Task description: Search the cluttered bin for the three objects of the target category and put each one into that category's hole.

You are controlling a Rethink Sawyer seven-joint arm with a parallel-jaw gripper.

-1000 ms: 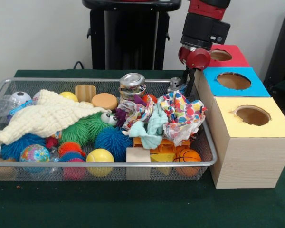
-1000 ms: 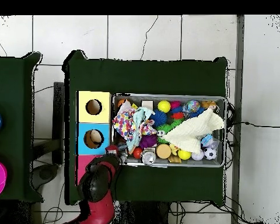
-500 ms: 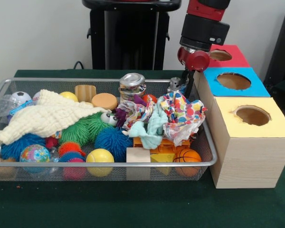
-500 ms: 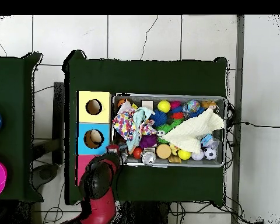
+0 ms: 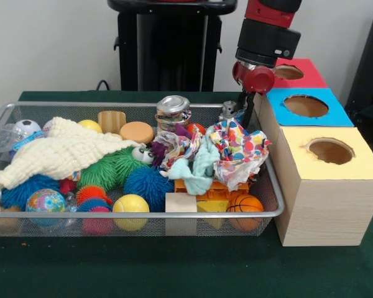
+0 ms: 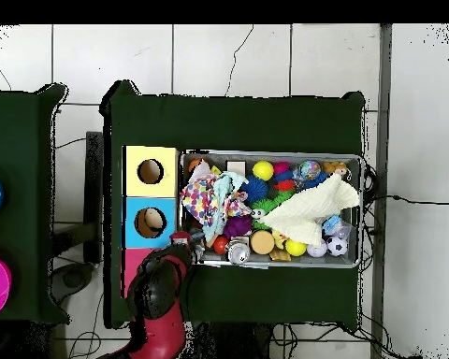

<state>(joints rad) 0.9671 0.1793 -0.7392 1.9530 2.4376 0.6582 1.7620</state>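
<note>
The arm (image 5: 265, 34) is cut off by the top edge; the pincer's (image 5: 246, 110) tips hide behind the patterned cloth (image 5: 239, 152).

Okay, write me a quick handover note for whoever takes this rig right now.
Gripper: low at the bin's far corner next to the boxes, beside a small silver thing; whether it is open or gripping cannot be told.
Bin: crowded with balls, spiky toys, wooden blocks, a tin can, a cream cloth and a patterned cloth.
Boxes: yellow box, blue box and red box stand in a row beside the bin, each with a hole on top.
Done: no drop into a hole is visible.
Left: find the three target things and drop each into its hole.
</note>
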